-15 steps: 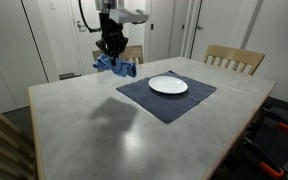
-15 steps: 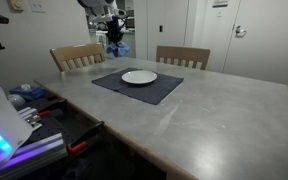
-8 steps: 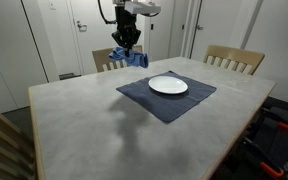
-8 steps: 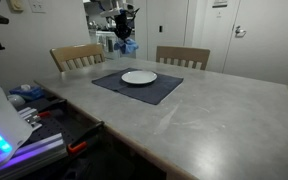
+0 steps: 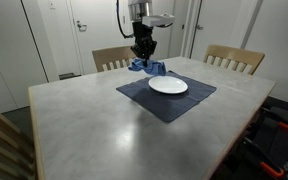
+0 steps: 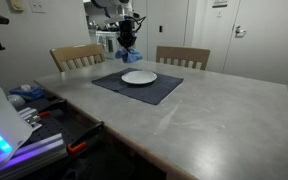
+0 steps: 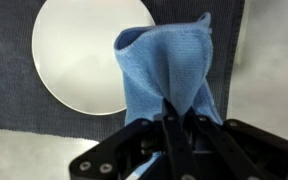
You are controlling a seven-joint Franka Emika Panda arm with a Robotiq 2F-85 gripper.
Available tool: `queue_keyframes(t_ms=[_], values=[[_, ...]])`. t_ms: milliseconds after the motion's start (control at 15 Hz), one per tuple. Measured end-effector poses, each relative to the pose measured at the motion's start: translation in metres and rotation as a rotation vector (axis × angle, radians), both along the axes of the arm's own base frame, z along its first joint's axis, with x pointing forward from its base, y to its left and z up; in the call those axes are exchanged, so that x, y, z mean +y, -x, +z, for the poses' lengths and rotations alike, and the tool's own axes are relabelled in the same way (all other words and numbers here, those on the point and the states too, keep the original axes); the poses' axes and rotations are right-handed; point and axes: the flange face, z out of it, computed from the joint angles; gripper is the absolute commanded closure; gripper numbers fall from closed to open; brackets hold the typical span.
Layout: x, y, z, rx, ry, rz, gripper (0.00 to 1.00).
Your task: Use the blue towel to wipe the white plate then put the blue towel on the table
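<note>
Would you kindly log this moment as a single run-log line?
phase: pre-wipe | claw: shut on blue cloth towel | round white plate: on dark fabric placemat, untouched

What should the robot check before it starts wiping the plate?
1. Towel grip: ok. The gripper is shut on the blue towel.
2. Towel centred over the white plate: not ok. It hangs by the plate's edge.
3. Towel touching the plate: not ok. In an exterior view it hangs beyond the plate's far edge.
4. Nothing lying on the plate: ok.
5. Plate flat on the dark placemat: ok.
</note>
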Motion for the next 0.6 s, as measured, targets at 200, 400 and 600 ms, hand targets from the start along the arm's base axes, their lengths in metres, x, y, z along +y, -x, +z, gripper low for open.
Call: queue_keyframes(t_ms=[200,400,600], values=[[-0.021,0.010,-0.015,-0.028,0.006,-0.120,0.97],[-0.051,0.016,-0.026,-0.091,0.000,-0.263,0.97],[-0.065,0.028,-0.044,-0.063,-0.018,-0.328,0.97]])
